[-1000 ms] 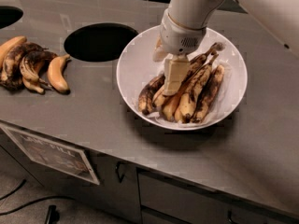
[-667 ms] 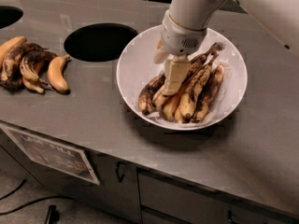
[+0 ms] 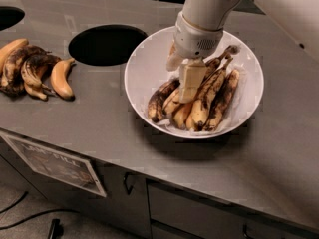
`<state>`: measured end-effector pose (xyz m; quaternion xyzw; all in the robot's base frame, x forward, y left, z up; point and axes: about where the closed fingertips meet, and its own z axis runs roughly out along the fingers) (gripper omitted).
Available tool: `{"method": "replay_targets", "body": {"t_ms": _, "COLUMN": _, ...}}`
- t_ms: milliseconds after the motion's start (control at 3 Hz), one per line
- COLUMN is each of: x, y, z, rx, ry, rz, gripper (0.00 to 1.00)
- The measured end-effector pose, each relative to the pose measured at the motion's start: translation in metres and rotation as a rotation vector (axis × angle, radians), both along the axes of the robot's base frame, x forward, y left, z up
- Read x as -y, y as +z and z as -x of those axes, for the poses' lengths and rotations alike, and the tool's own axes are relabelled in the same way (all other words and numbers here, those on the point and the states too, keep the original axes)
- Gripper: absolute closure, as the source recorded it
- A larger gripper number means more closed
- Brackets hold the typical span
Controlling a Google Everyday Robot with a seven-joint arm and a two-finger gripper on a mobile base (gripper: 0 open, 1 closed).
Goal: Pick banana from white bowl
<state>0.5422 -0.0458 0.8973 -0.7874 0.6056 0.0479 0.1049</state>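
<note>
The white bowl (image 3: 144, 68) sits on the grey counter, right of centre, with a crinkled whitish liner. Several overripe bananas lie side by side in it. The banana (image 3: 208, 94) is the longest, slim one, yellow with brown-black blotches; its dark stem tip points to the bowl's far right rim. My gripper (image 3: 187, 84) hangs from the white arm straight down into the bowl. It is over the middle of the banana pile, just left of the banana and touching or nearly touching the fruit. It hides part of the bananas under it.
A round dark hole (image 3: 105, 45) opens in the counter left of the bowl. Several more bananas (image 3: 35, 68) lie at the far left, some almost black, one plain orange-yellow (image 3: 61, 78). The counter's front edge runs below the bowl, with cabinet doors (image 3: 124, 203) underneath.
</note>
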Motion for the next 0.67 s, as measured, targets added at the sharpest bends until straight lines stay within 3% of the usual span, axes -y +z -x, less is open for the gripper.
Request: {"method": "replay_targets", "body": {"t_ms": 667, "x": -0.0025, "y": -0.0008, "z": -0.0022, "rx": -0.043, "ry": 0.046, "rz": 0.02, "gripper": 0.33}}
